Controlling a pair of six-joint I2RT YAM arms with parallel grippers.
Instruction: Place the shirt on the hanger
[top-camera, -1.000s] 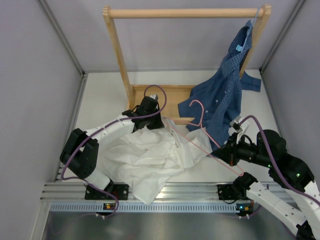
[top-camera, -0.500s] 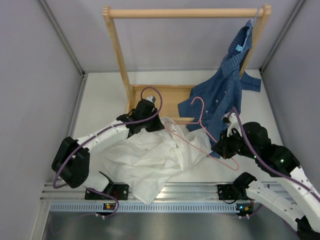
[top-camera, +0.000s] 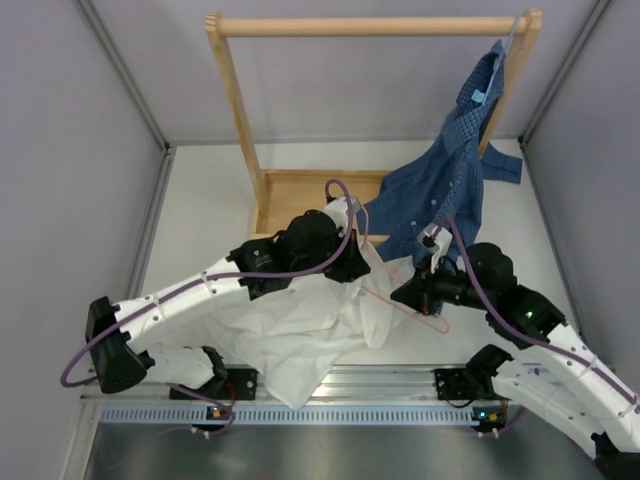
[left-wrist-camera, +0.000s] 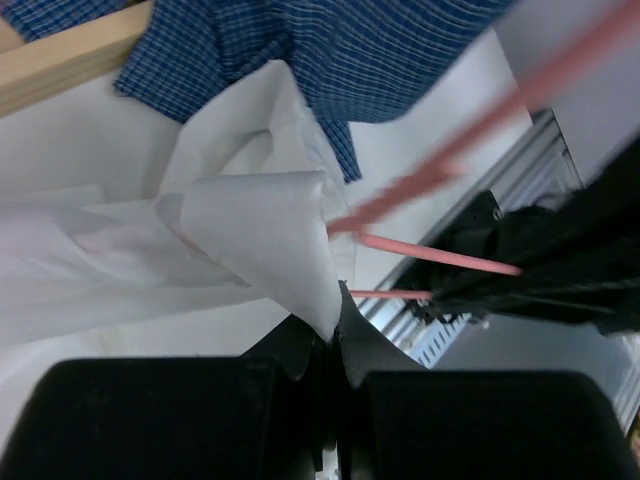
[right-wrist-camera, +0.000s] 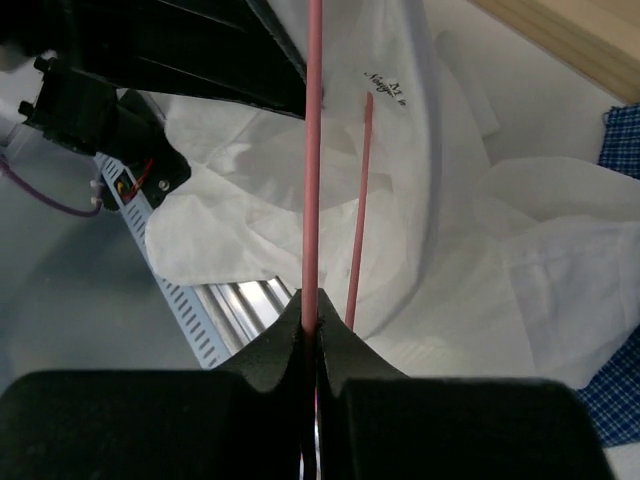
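The white shirt (top-camera: 290, 330) lies crumpled on the table in front of the arms. My left gripper (top-camera: 356, 268) is shut on a fold of its edge, lifted toward the right; the left wrist view shows the fabric (left-wrist-camera: 260, 225) pinched between my jaws (left-wrist-camera: 335, 322). My right gripper (top-camera: 404, 294) is shut on the pink wire hanger (top-camera: 428, 319); in the right wrist view the wire (right-wrist-camera: 312, 150) runs up from my closed jaws (right-wrist-camera: 313, 322) over the shirt (right-wrist-camera: 500, 260). The hanger's wires (left-wrist-camera: 440, 258) lie just beyond the held fold. The two grippers are close together.
A wooden rack (top-camera: 236, 100) with a flat base (top-camera: 290, 190) stands at the back. A dark blue checked shirt (top-camera: 450, 180) hangs from its right post and drapes onto the table, just behind both grippers. Grey walls close in left and right.
My left gripper has swung right and forward with the shirt fold. My right gripper has moved left with the hanger, bringing it over the shirt's edge.
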